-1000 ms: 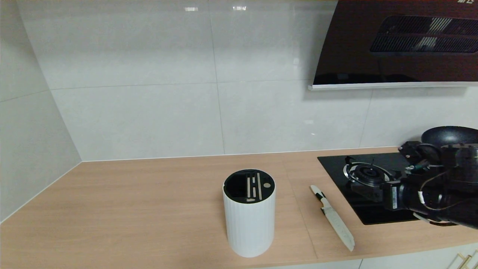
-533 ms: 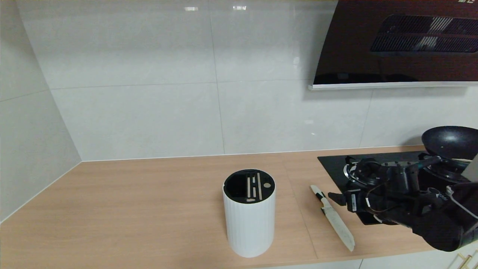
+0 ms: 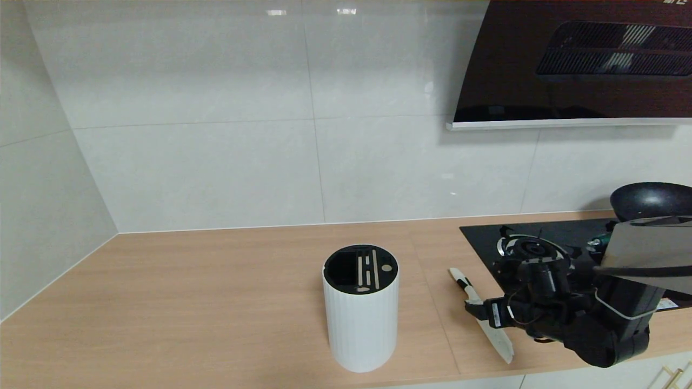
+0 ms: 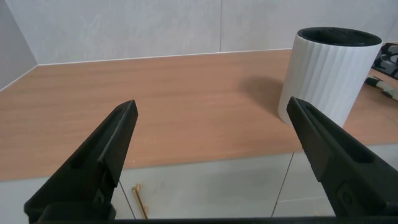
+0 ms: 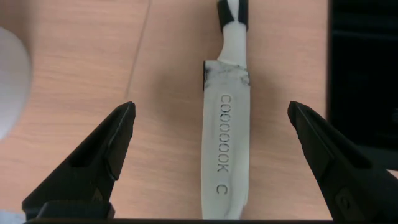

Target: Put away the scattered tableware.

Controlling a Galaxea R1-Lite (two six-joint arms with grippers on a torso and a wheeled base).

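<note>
Left gripper [image 4: 210,109]: we see its fingers [image 4: 99,155] spread wide and holding nothing. It sits low at the front edge of the worktop [image 3: 216,292], well apart from the knife.

Worktop: we note a pale wood surface that runs along a white tiled wall [image 3: 216,135].

Holder [image 3: 360,319]: we find a white ribbed cylinder standing upright near the front edge, about mid-worktop. Its black top has one large opening and several narrow slots. From the left wrist it stands just beyond one finger.

Knife [image 3: 497,337]: we see it flat on the worktop, to the right of the holder and apart from it, just left of the hob. Its black-and-white handle points toward the wall and its pale blade toward the front edge.

Right gripper [image 3: 484,310]: we find it over the middle of the knife with the fingers [image 5: 93,168] released. From its wrist, the blade [image 5: 227,143] lies lengthwise between the two fingers, with bare wood on either side and neither finger touching it.

Hob [image 3: 481,237]: we note black glass with a burner [image 3: 527,249], set into the worktop on the right.

Pan [image 3: 649,200]: we see it dark and rounded, at the far right edge.
</note>
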